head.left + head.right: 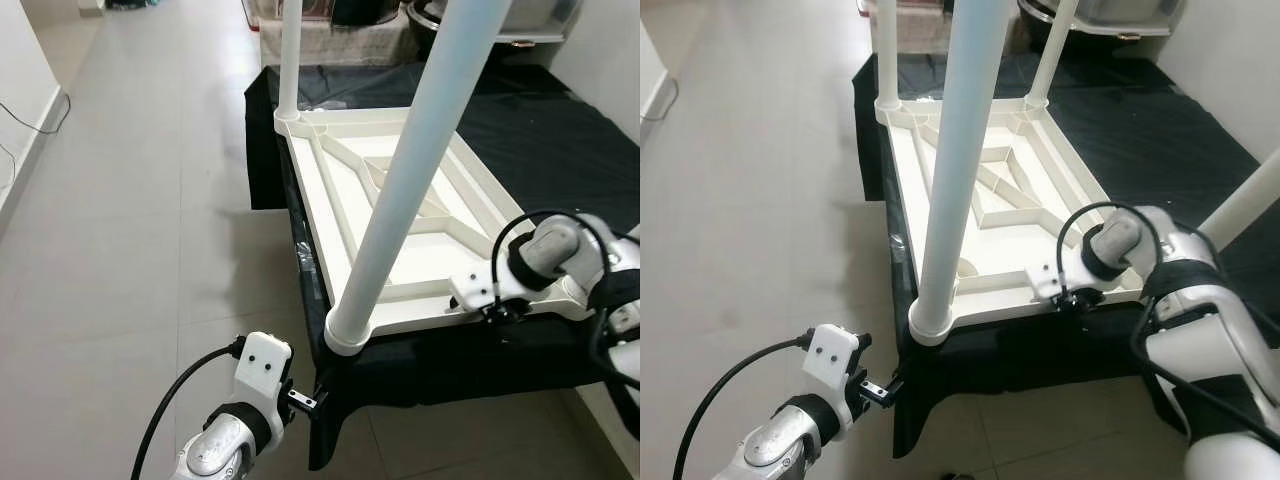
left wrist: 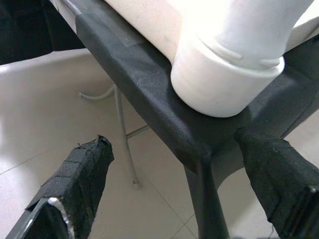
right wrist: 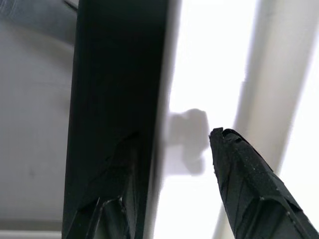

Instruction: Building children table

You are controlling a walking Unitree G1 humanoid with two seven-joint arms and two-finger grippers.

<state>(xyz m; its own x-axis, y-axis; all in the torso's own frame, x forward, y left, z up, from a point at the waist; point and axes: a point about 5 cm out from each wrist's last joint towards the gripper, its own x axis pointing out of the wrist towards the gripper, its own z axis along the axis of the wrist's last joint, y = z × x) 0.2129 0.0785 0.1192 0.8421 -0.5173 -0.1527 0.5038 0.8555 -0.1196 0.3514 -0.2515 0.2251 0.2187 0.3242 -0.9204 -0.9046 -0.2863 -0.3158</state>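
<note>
A white children's table top (image 1: 420,275) lies upside down on a black-covered table (image 1: 560,130). A thick white leg (image 1: 410,180) stands in its near left corner socket, with further legs at the far left (image 1: 290,60) and far right (image 1: 1052,55) corners. Another white tube (image 1: 1245,200) slants up past my right arm, its base hidden. My left gripper (image 1: 308,400) is open, low beside the black table's near corner, just below that socket (image 2: 224,84). My right gripper (image 1: 493,312) is at the top's near edge, its fingers (image 3: 254,199) apart astride the white rim.
Grey tiled floor (image 1: 150,200) spreads out to the left, with a cable along the wall (image 1: 30,120). A folding metal leg (image 2: 124,134) shows under the black table. A metal bowl (image 1: 430,20) and other clutter stand behind the table.
</note>
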